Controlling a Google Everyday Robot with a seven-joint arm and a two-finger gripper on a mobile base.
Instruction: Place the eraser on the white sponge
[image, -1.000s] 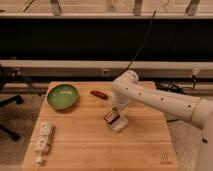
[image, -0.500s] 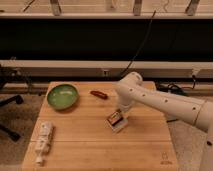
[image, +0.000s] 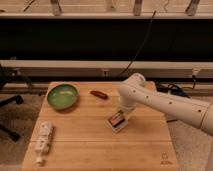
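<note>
Arm (image: 170, 102): smooth glossy white shell, thick tubular links, rounded bulbous elbow joint (faint darker seam lines where sections meet). No markings readable on the casing. Hand (image: 121, 116) at the arm's end, low over the worktop (image: 95, 145), pale like the arm, small and blocky.

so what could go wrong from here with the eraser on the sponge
The eraser sits tilted on the white sponge, not flat, so it may slide off onto the table.

The gripper is right above the stack; lifting away could drag or tip it.

The sponge looks soft, so pressing down might shift it.
</note>
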